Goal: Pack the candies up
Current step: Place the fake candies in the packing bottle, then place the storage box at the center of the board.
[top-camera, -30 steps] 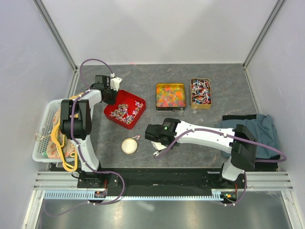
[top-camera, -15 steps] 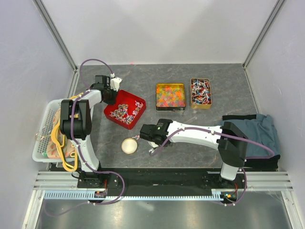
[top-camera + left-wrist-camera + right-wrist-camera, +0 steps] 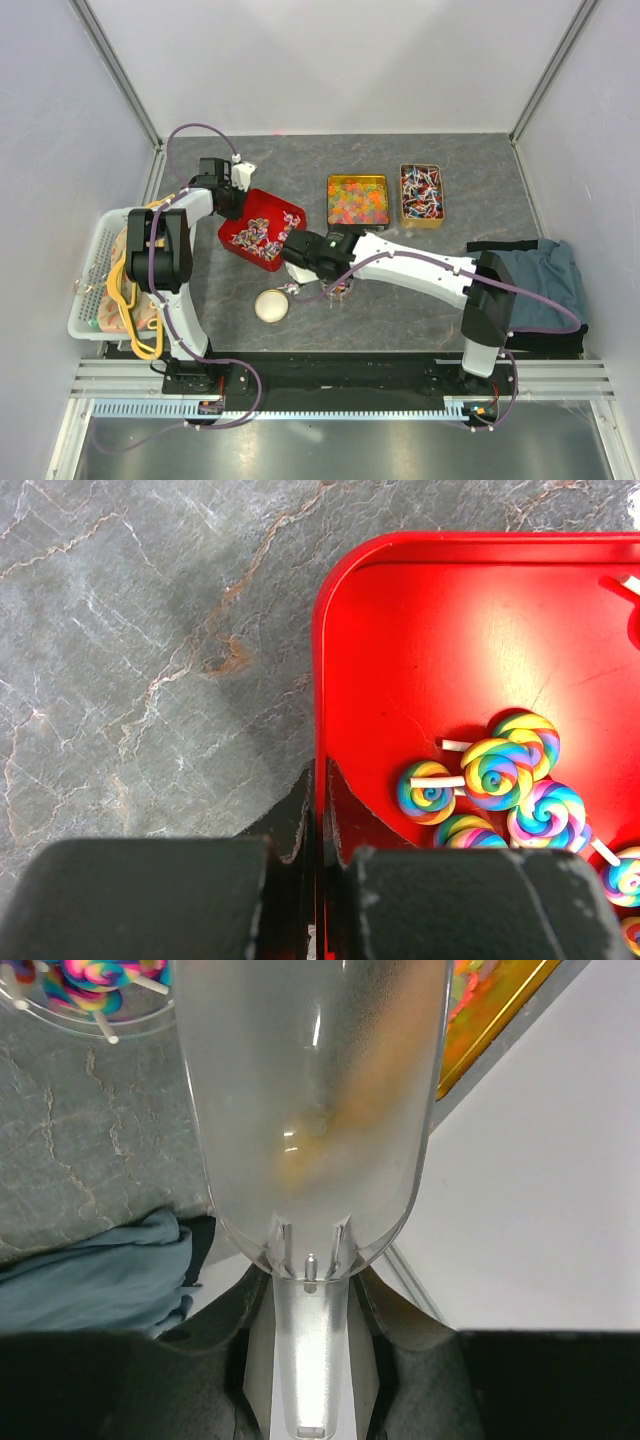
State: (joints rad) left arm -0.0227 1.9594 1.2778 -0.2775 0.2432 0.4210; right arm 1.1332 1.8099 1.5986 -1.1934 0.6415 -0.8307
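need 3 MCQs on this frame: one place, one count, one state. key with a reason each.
1. The left gripper is at:
A) the red tray, on its rim
B) the white basket
C) the cloth

2. Count of metal tins in the top view:
A) one
B) two
C) four

3. The right gripper is:
A) open, empty
B) shut on a clear scoop
C) out of view

Key: 1 A, its wrist view shows it clamped on the rim. 2 B, two sit side by side. 3 B, the scoop's handle sits between its fingers.
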